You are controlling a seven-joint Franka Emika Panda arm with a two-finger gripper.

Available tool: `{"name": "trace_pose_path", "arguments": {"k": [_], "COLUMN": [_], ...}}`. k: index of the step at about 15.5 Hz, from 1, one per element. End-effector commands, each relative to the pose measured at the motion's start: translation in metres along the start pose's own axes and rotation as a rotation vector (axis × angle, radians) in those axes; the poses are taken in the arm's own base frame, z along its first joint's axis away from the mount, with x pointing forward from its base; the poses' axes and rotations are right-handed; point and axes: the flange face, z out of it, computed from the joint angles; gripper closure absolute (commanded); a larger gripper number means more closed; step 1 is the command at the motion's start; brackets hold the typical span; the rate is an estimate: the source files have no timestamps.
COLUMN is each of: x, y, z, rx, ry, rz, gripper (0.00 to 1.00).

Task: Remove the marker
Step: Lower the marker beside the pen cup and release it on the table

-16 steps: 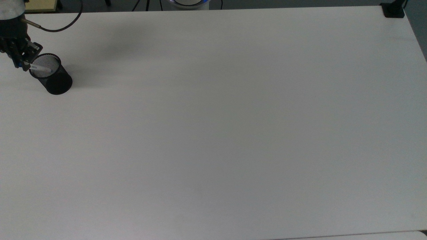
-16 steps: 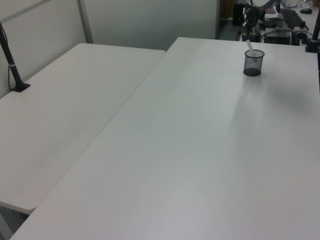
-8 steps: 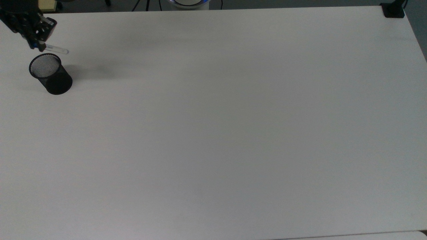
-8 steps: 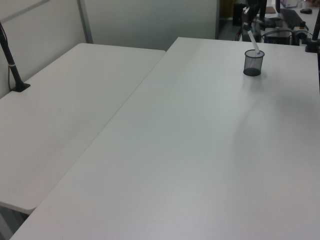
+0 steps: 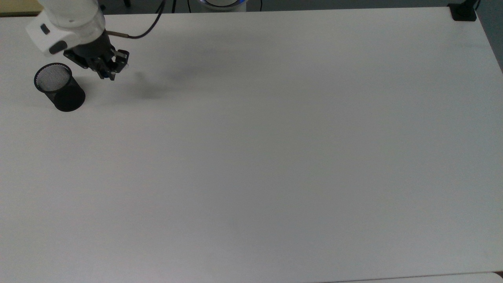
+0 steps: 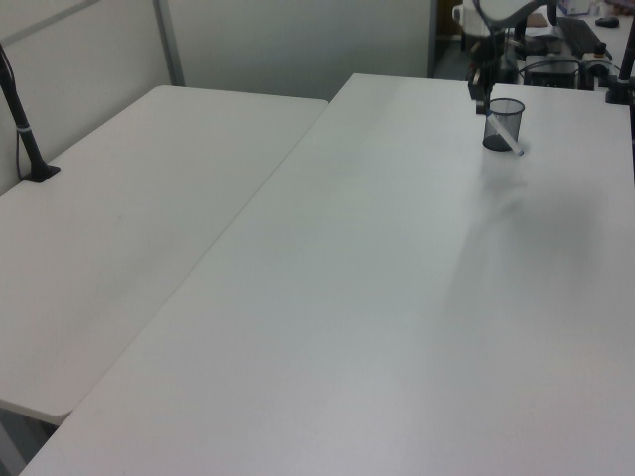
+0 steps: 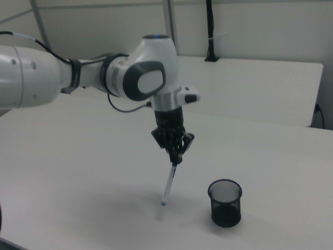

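Observation:
My gripper (image 7: 175, 158) is shut on the upper, blue-capped end of the marker (image 7: 168, 185), a slim white pen. The pen hangs tilted below the fingers, and its small blue tail sits just above the white table (image 7: 93, 172). The black mesh cup (image 7: 225, 202) stands upright and empty at the right view's right of the pen tip, a short gap away. In the top view the gripper (image 5: 110, 73) is just right of the cup (image 5: 59, 87). In the left view the marker (image 6: 508, 136) slants across the front of the cup (image 6: 503, 119) below the gripper (image 6: 479, 96).
A black cable (image 5: 147, 29) runs from the wrist off the table's far edge. A black clamp (image 5: 463, 11) sits at the top view's upper right corner. A second white table (image 6: 129, 218) with a black post (image 6: 22, 114) adjoins in the left view.
The marker came up out of the mesh cup. The gripper then carried it toward the top view's right of the cup and lower. The cup has not moved.

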Motion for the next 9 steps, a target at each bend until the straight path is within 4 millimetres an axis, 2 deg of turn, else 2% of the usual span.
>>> {"name": "trace_pose_path", "arguments": {"k": [1, 3, 5, 6, 7, 8, 9], "x": [0.01, 0.015, 0.021, 0.023, 0.025, 0.029, 0.035], "y": [-0.012, -0.019, -0.031, -0.033, -0.038, -0.047, -0.061], "z": [0.043, 0.065, 0.078, 0.077, 0.075, 0.068, 0.059], "rx": [-0.018, -0.021, -0.022, -0.025, -0.027, -0.03, -0.038], "ry": [-0.093, -0.122, -0.137, -0.134, -0.128, -0.108, -0.09], "rz": [-0.049, -0.058, -0.075, -0.08, -0.087, -0.09, -0.083], "gripper": [0.81, 0.8, 0.78, 0.67, 0.48, 0.09, 0.0]}}
